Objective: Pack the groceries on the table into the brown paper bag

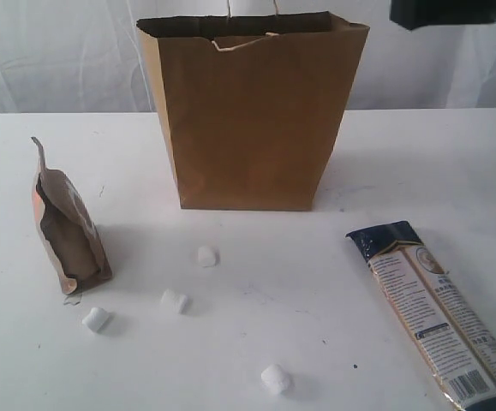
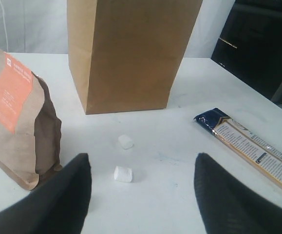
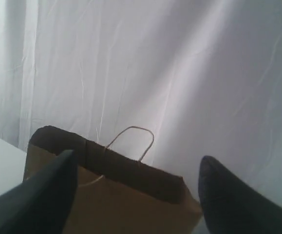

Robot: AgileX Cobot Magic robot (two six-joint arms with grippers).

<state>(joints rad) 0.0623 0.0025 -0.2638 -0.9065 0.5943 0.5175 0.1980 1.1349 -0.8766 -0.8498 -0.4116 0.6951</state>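
Both pairs of your jaws are gaping wide, holding nothing: left gripper (image 2: 141, 161) is facing marshmallows (image 2: 122, 174), right gripper (image 3: 138, 156) is facing the bag (image 1: 252, 120) at upper centre.

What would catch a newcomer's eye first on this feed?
The tall brown paper bag stands open-topped at the back middle of the table. A brown pouch stands upright front-left of it, a noodle pack lies flat at front right, and four white marshmallows are scattered between them.

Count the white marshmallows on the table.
4 marshmallows: one in front of the brown paper bag, one nearer the camera, one beside the brown pouch, one nearest the camera, left of the noodle pack. Others may hide inside the bag.
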